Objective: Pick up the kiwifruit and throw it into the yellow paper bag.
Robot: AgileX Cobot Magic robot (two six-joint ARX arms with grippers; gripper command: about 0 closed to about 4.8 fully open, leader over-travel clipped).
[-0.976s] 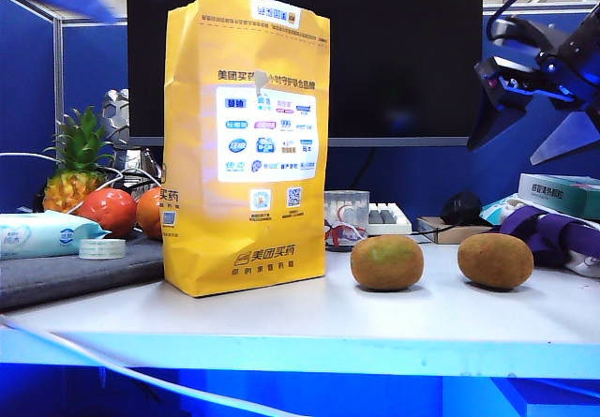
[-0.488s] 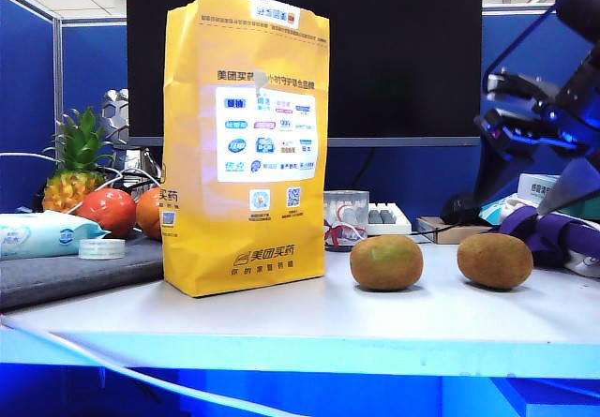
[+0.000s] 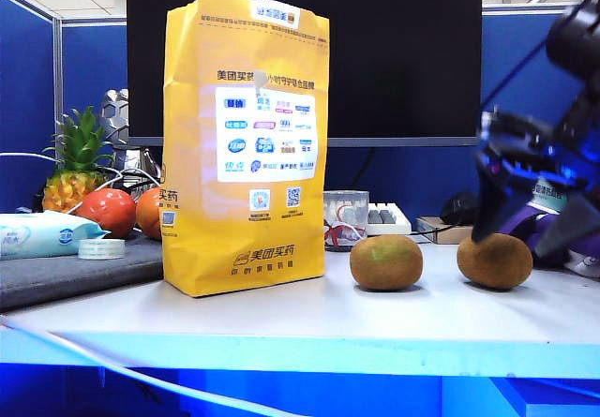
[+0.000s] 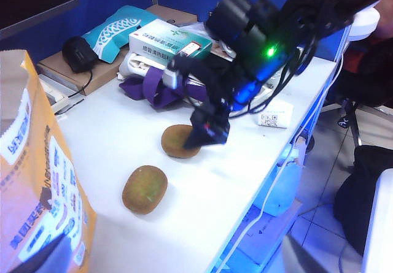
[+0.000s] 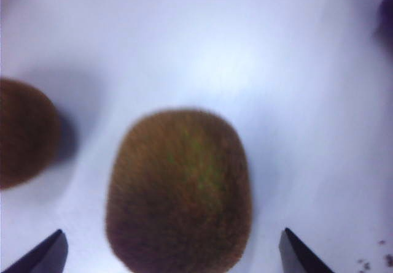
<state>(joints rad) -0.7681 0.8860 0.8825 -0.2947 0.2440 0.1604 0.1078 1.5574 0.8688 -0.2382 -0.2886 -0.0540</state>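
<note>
Two kiwifruit on the table: right gripper (image 3: 527, 239), jaws spread wide and empty, hangs directly over the right-hand kiwifruit (image 3: 495, 260), straddling it; left gripper unseen.

Over at the bench's left end, a pineapple (image 3: 77, 159) stands at the back with two red-orange fruits (image 3: 108, 211) in front of it, a wipes packet (image 3: 42, 233) and a roll of clear tape (image 3: 101, 248) resting on a grey mat (image 3: 75, 275). Mid-bench, the rounder kiwifruit with a greenish patch (image 3: 386, 262) sits alone on the white bench (image 3: 309, 319). Along the back edge: a dark monitor (image 3: 403, 52), a clear cup (image 3: 345, 218), a keyboard (image 3: 388, 216). Towards the right end, a black mouse (image 4: 78, 45), a teal-and-white box (image 4: 169, 38) and purple cloth (image 4: 153, 89)
</note>
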